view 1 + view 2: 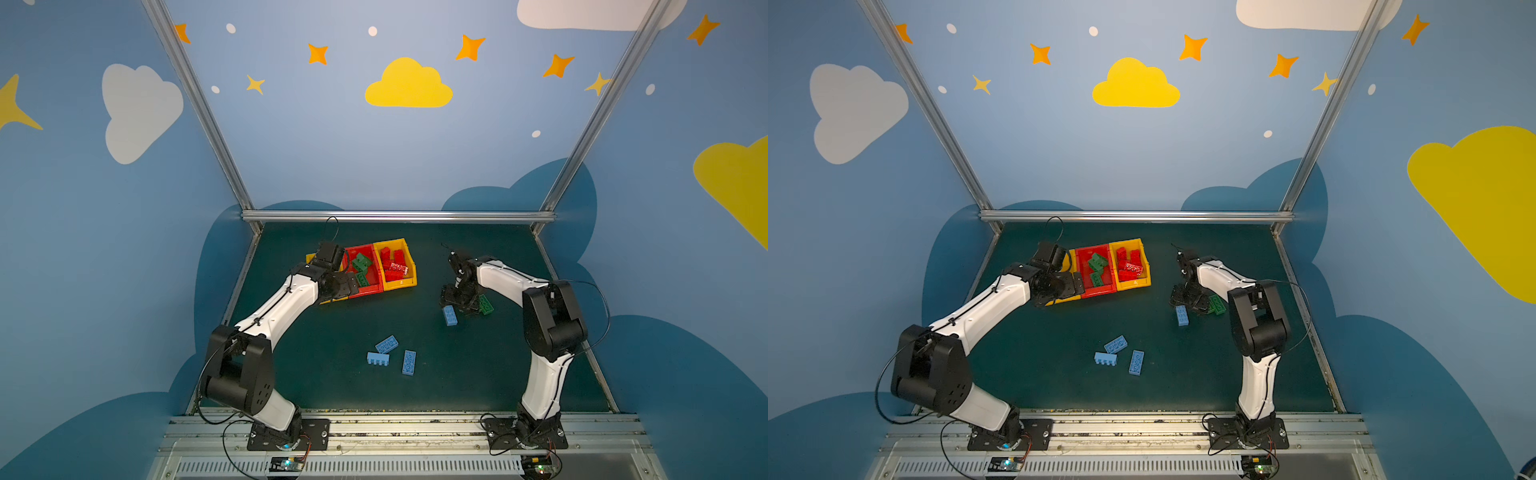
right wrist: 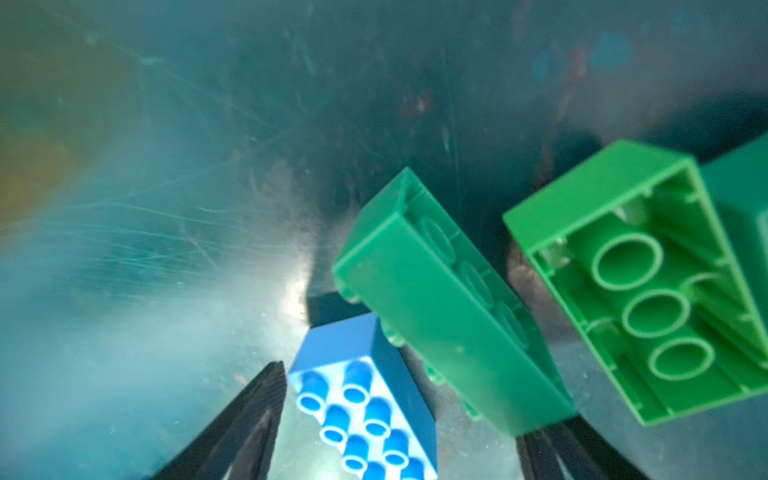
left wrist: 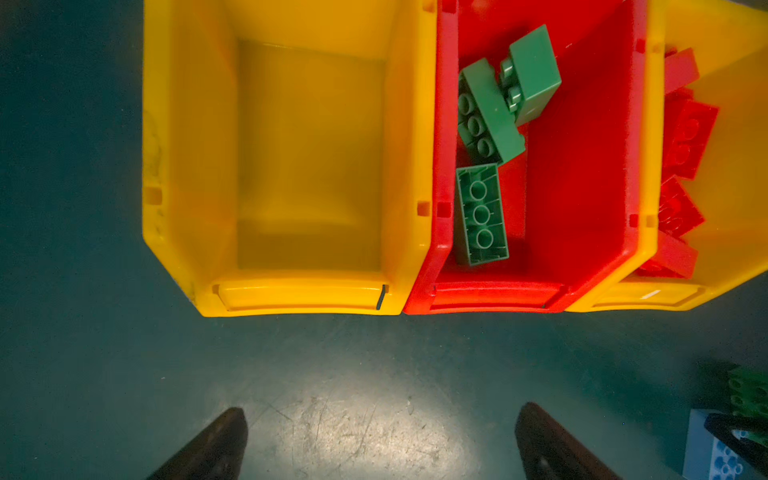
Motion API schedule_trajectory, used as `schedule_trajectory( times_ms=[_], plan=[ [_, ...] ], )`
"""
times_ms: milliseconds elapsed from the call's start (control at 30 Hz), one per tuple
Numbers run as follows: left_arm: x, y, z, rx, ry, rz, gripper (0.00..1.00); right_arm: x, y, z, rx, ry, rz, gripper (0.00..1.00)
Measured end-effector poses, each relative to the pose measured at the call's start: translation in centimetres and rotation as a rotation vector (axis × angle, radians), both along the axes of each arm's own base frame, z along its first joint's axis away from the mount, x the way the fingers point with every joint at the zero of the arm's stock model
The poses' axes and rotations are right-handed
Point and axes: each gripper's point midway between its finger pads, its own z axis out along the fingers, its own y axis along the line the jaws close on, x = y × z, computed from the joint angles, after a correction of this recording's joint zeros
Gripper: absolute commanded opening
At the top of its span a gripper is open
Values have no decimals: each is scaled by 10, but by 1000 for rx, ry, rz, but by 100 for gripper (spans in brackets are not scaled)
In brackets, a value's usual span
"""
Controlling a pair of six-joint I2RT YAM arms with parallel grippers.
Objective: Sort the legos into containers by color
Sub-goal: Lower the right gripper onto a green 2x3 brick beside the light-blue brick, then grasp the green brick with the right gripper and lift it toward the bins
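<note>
**A:** Which step are you on?

**B:** Picking up a green brick, I think. My right gripper [image 2: 407, 407] is down at the mat [image 1: 332, 386]. Its fingers are spread around a tilted green brick [image 2: 436, 316] and a light blue brick [image 2: 357, 399] that lie close together. I can't tell whether they press on either one. A second green brick [image 2: 631, 282] lies hollow side up just beside them.

**A:** And your left?

**B:** My left gripper [image 3: 382, 415] hangs wide and empty over bare mat, in front of the bins.

**A:** How far along is the sorting?

**B:** Green bricks [image 3: 482, 216] are in the red bin [image 3: 582, 166]. Red bricks [image 3: 685, 137] are in the yellow bin next to it [image 3: 652, 124]. The other yellow bin [image 3: 187, 166] is empty, so I'd say it is for the blues. Three more light blue bricks [image 1: 386, 344] lie loose on the mat, nearer my bases.

**A:** What's the next move?

**B:** I reckon I need the green one alone. That means clearing the blue, closing across the green's narrow sides, lifting it, and carrying it to the red bin.
</note>
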Motion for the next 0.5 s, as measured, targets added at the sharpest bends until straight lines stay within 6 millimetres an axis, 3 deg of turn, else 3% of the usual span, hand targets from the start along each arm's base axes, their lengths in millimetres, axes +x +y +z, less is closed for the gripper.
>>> schedule_trajectory(
  times_ms=[300,500],
  plan=[
    [-1,0,-2,0,6,0,100,48,6,5,36,-47,-19,81],
    [-2,1,-2,2,6,2,100,48,8,-5,19,-11,-4,75]
  ],
)
